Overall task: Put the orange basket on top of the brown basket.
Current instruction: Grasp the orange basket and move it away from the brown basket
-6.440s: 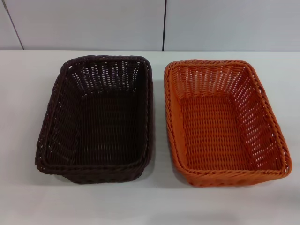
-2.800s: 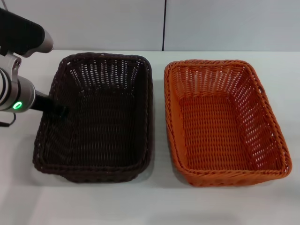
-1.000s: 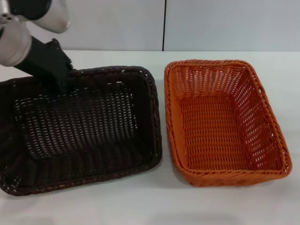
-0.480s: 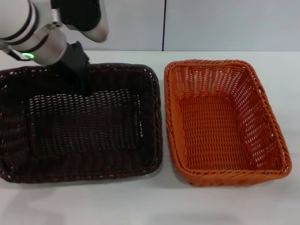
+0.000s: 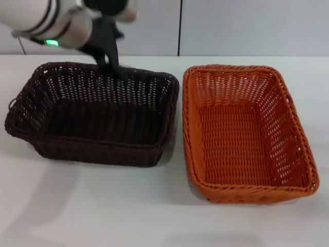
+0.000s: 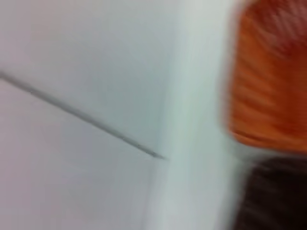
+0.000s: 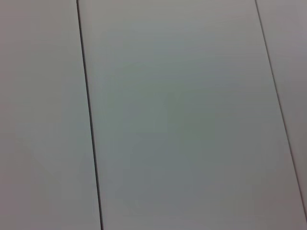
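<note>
The brown basket (image 5: 97,116) is on the left of the white table, turned so its long side runs across the view. My left gripper (image 5: 116,69) comes down from the top left and is opening at the basket's far rim, near its right end. The basket rests on the table. The orange basket (image 5: 247,131) stands on the table to the right, close beside the brown one, and nothing is in it. In the left wrist view the orange basket (image 6: 268,86) and the brown basket (image 6: 273,196) show as blurred patches. My right gripper is out of view.
The white table (image 5: 103,206) runs to a pale panelled wall (image 5: 231,25) behind the baskets. There is bare table in front of both baskets. The right wrist view shows only wall panels (image 7: 182,115).
My left gripper took hold of the brown basket's rim, lifted it and swung it round from lengthwise to crosswise; in the last half second it moved right and back. The orange basket barely shifted.
</note>
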Motion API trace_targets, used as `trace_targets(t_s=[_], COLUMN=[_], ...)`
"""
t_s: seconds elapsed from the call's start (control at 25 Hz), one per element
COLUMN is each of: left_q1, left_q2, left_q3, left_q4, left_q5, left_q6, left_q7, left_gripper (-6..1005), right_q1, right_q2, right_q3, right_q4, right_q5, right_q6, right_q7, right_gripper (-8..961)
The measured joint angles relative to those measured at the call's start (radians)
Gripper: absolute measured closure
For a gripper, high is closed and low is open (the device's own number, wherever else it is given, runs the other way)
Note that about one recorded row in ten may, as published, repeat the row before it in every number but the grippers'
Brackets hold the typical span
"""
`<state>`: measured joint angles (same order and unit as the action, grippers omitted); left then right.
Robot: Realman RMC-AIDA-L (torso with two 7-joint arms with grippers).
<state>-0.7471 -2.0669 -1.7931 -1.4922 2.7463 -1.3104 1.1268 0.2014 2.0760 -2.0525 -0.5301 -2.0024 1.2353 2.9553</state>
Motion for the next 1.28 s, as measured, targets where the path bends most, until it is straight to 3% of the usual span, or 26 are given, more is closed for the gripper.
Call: trace_targets(t_s=[0.08, 0.12, 0.16, 0.28, 0.32, 0.36, 0.4, 0.48, 0.6, 0.68, 0.88, 0.92, 0.96, 1.08, 1.16, 1.28], left_q1=[0.072, 0.166, 0.166, 0.364, 0.435, 0.499, 0.566, 0.655, 0.736, 0.746, 0.696, 0.684, 0.669, 0.645, 0.645, 0.644], left_q2=[-0.002, -0.002, -0.002, 0.002, 0.003, 0.004, 0.005, 0.004, 0.002, 0.000, 0.001, 0.001, 0.001, -0.002, -0.002, -0.003], left_q3=[0.007, 0.023, 0.023, 0.083, 0.114, 0.148, 0.183, 0.235, 0.272, 0.273, 0.272, 0.273, 0.276, 0.281, 0.281, 0.281], left_q4=[-0.086, -0.151, -0.151, -0.184, -0.169, -0.137, -0.093, 0.024, 0.217, 0.328, 0.669, 0.727, 0.784, 0.889, 0.896, 0.917], left_q5=[-0.010, -0.013, -0.013, -0.029, -0.042, -0.056, -0.071, -0.085, -0.097, -0.104, -0.156, -0.161, -0.163, -0.163, -0.163, -0.166], left_q6=[0.141, 0.331, 0.331, 0.763, 0.927, 1.068, 1.249, 1.543, 1.912, 2.010, 2.136, 2.166, 2.203, 2.271, 2.271, 2.266], left_q7=[-0.071, -0.180, -0.180, -0.402, -0.467, -0.508, -0.555, -0.626, -0.745, -0.801, -0.937, -0.958, -0.978, -0.989, -0.989, -0.990], left_gripper=[249, 244, 238, 222, 221, 219, 218, 218, 218, 218, 219, 219, 219, 219, 219, 220], right_q1=[0.000, -0.001, -0.002, -0.015, -0.022, -0.022, -0.023, -0.023, -0.022, -0.013, 0.074, 0.134, 0.134, 0.233, 0.294, 0.348], right_q2=[0.000, -0.001, -0.003, -0.019, -0.042, -0.042, -0.057, -0.092, -0.157, -0.171, -0.154, -0.139, -0.139, -0.101, -0.075, -0.040], right_q3=[0.000, 0.001, 0.001, 0.004, 0.014, 0.014, 0.021, 0.046, 0.126, 0.208, 0.470, 0.561, 0.561, 0.693, 0.767, 0.830], right_q4=[-0.009, -0.018, -0.035, -0.130, -0.210, -0.210, -0.261, -0.372, -0.586, -0.705, -0.992, -1.073, -1.073, -1.156, -1.189, -1.215], right_q5=[0.000, 0.000, -0.002, -0.044, -0.078, -0.078, -0.092, -0.115, -0.182, -0.235, -0.330, -0.330, -0.330, -0.327, -0.327, -0.326], right_q6=[0.000, -0.001, -0.004, -0.040, -0.103, -0.103, -0.152, -0.289, -0.654, -0.904, -1.660, -1.960, -1.960, -2.375, -2.607, -2.846], right_q7=[0.000, 0.000, 0.000, 0.000, 0.000, 0.000, 0.000, 0.000, 0.000, 0.000, -0.035, -0.091, -0.091, -0.184, -0.237, -0.303], right_gripper=[260, 260, 260, 261, 261, 261, 261, 262, 263, 263, 264, 264, 264, 265, 265, 266])
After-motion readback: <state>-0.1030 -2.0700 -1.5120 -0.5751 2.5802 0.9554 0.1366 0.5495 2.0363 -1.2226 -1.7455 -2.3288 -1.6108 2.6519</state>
